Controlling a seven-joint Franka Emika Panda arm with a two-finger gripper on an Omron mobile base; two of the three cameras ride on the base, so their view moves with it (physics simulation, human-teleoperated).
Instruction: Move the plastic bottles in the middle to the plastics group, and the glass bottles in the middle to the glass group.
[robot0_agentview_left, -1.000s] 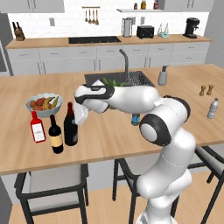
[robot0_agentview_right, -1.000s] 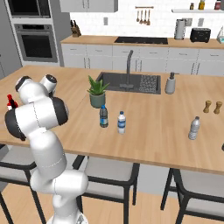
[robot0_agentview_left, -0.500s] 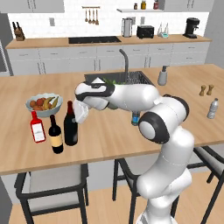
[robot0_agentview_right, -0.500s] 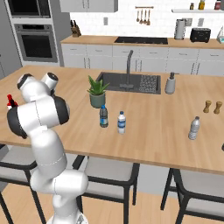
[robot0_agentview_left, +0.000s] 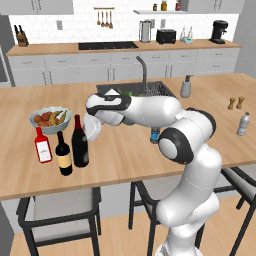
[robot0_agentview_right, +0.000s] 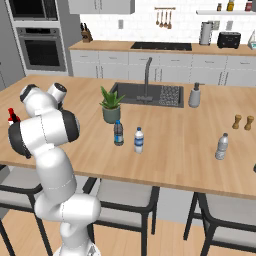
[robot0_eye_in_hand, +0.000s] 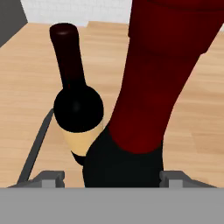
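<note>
gripper: I've got it (robot0_agentview_left: 91, 129) parked at the neck of the tall wine bottle (robot0_agentview_left: 79, 143); in my hand view both fingertips (robot0_eye_in_hand: 50, 178) sit out wide of the red neck (robot0_eye_in_hand: 164, 65) with a gap on the left side only, so I'd call it let go, not squeezing

tall wine bottle: standing upright on the island counter (robot0_agentview_left: 125, 150), right beside the shorter tan-label bottle (robot0_agentview_left: 63, 154) at its 9 o'clock

glass group: red bottle with white label (robot0_agentview_left: 42, 146) is further out at 9 o'clock from those two, fruit bowl (robot0_agentview_left: 49, 119) behind them at about 11

water bottle: blue-label one (robot0_agentview_right: 139, 140) is upright mid-counter, with a darker bottle (robot0_agentview_right: 118, 133) just at its 9 o'clock

plastics group: pale grey bottle (robot0_agentview_right: 222, 146) stands well off at 3 o'clock from the water bottle, near the pepper mills (robot0_agentview_right: 242, 122)
</note>
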